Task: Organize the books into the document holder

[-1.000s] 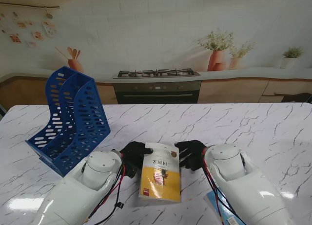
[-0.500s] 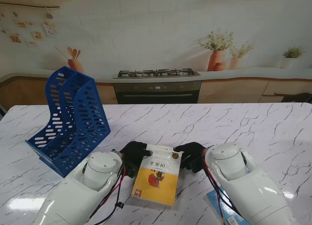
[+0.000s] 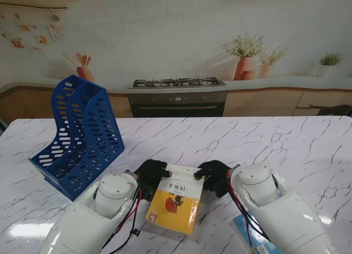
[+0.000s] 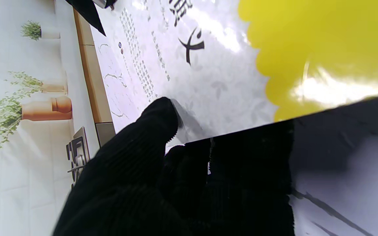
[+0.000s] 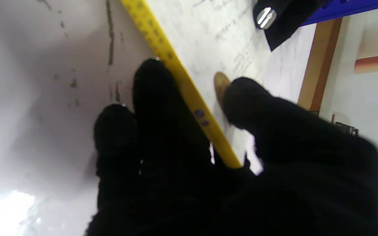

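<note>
Low in the stand view's centre, the left robot hand (image 3: 149,174) and right robot hand (image 3: 215,176) are around the yellow book (image 3: 174,200) at opposite edges, with the blue document holder (image 3: 77,136) at centre left on the tabletop (image 3: 275,144).

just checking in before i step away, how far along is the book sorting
Done: nothing filed yet; no book shows in the blue document holder on the left.
In hand: the yellow and white book is between the left hand and the right hand at its top corners, the right closing on it and the left still part open.
Left: carry this book into the holder, then take the blue-covered book that is half hidden under the right arm.
</note>
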Controlling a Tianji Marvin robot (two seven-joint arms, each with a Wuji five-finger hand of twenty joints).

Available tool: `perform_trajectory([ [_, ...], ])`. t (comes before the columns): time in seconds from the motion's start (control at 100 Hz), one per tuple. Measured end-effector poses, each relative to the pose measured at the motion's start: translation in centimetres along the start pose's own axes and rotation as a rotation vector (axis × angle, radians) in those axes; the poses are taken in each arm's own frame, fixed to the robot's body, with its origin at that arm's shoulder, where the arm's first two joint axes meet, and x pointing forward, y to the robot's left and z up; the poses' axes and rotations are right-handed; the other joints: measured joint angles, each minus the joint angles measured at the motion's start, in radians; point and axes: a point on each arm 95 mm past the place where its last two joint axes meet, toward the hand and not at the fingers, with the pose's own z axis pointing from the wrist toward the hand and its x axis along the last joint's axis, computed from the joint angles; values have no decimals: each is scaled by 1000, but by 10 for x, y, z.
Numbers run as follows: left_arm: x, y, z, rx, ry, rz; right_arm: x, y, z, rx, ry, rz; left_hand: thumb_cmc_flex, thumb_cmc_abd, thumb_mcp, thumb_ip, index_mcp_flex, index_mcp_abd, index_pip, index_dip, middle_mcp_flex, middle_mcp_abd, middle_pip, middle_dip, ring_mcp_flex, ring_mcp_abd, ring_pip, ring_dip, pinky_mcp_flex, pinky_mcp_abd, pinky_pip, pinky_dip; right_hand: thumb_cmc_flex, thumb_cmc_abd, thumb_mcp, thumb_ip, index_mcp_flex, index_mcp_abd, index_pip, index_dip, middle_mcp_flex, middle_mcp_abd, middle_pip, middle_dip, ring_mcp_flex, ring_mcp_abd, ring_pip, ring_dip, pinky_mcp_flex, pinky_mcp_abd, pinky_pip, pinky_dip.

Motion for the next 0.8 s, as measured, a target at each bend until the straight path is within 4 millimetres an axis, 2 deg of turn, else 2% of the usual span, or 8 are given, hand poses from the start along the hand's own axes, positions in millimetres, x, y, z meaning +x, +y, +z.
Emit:
perform_trajectory([
  [0.08,-1,2,-3,-4,14,-6,-1,-1,-1,-11,48,-14,-33,10,35,1,-6,-9,0,0,-22,0,20,-169,-25,6,-21,-25,-52,1,6,15,-16,0,34,0,11,16,-18,85,10,0,26,30,9,0,48,11,3,0,15,20],
  [0.18,-2,5,-8,-19,41,-5,2,-3,-7,-23,83,-45,-102,24,94,17,-19,-15,-12,0,-86,1,37,-386,-63,29,-79,-86,-145,42,23,69,-27,0,46,0,21,17,-41,165,20,-2,91,89,9,-31,136,35,10,1,64,59],
  [0.27,-2,7,-14,-22,78,-11,10,-4,-14,-30,135,-67,-147,34,78,34,-19,-32,-12,0,-123,3,-1,-436,-138,72,-136,-129,-261,92,25,138,-29,0,46,0,23,19,-41,208,20,-2,118,152,10,-104,287,85,20,1,117,118],
  [0.34,1,7,-18,-33,104,-11,17,-4,-19,-23,186,-103,-158,48,27,35,-21,-41,-12,0,-166,3,-45,-458,-229,97,-213,-169,-387,125,11,215,-30,0,46,0,23,26,-41,247,11,-3,133,186,11,-123,357,110,20,0,139,147],
  [0.41,6,5,-24,-42,133,8,24,-2,-25,-16,231,-168,-181,49,-17,35,-43,-43,-6,3,-211,-2,-68,-461,-307,104,-296,-215,-494,153,-33,241,-36,3,46,1,23,26,-41,280,3,-5,139,211,11,-137,403,126,24,0,159,171],
  [0.56,21,-2,-37,-11,207,65,38,2,-38,-43,303,-202,-213,53,-70,35,-72,-85,38,14,-264,-23,-129,-482,-444,114,-431,-293,-676,180,-179,237,-38,10,40,1,23,26,-41,292,-6,-5,158,264,11,-145,465,161,24,0,165,197],
  [0.63,28,-5,-44,4,236,82,45,3,-42,-57,346,-208,-210,68,-108,35,-108,-114,73,14,-281,-30,-157,-488,-492,115,-487,-322,-751,190,-267,202,-38,13,29,1,23,26,-41,294,-8,-7,164,284,11,-153,477,166,24,0,172,211],
  [0.8,43,-15,-62,53,294,153,59,10,-53,-94,422,-288,-210,68,-147,35,-125,-167,161,16,-281,-47,-194,-505,-545,119,-568,-362,-823,205,-396,118,-38,19,26,1,24,26,-41,297,-9,-9,167,297,12,-154,490,179,25,0,173,222],
])
